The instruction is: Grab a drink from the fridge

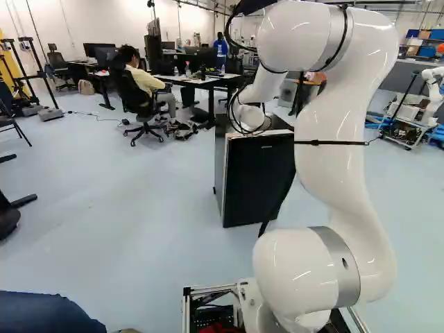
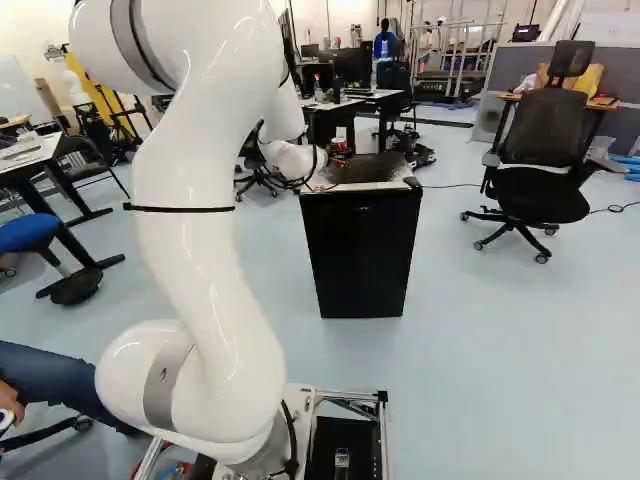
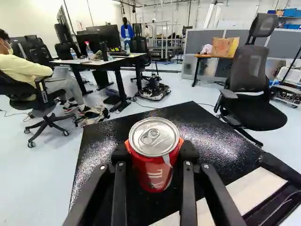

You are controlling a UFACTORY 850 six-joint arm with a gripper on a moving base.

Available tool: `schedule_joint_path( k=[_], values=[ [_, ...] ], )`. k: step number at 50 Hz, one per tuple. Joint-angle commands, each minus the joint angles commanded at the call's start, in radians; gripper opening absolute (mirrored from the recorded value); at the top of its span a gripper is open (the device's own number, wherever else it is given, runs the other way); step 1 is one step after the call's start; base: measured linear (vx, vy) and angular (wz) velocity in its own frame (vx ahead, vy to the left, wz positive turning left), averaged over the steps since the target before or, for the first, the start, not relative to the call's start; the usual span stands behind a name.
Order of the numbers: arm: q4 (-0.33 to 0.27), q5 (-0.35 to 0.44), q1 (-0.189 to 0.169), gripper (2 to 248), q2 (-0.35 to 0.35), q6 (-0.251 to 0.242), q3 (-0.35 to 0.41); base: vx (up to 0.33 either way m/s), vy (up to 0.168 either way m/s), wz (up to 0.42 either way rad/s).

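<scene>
Inside the fridge top's (image 3: 211, 134) edges, the gripper (image 2: 331, 155) clasps a can (image 3: 154, 165).

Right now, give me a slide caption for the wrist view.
Gripper clasping a red drink can from two sides, over the black fridge top.

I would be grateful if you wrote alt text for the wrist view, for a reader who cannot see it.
A black gripper holds a red drink can by its sides, over the black top of a fridge. Beyond stand a desk with monitors and a black office chair.
</scene>
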Motion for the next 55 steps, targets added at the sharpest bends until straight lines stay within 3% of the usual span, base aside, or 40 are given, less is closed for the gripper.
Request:
schedule_joint_path(
  k=[28,55],
  values=[
    [-0.041,0.012,0.009,99,0.099,0.02,0.127,0.0,0.0,0.0],
    [-0.108,0.033,0.023,99,0.262,0.052,0.335,0.0,0.0,0.0]
  ],
)
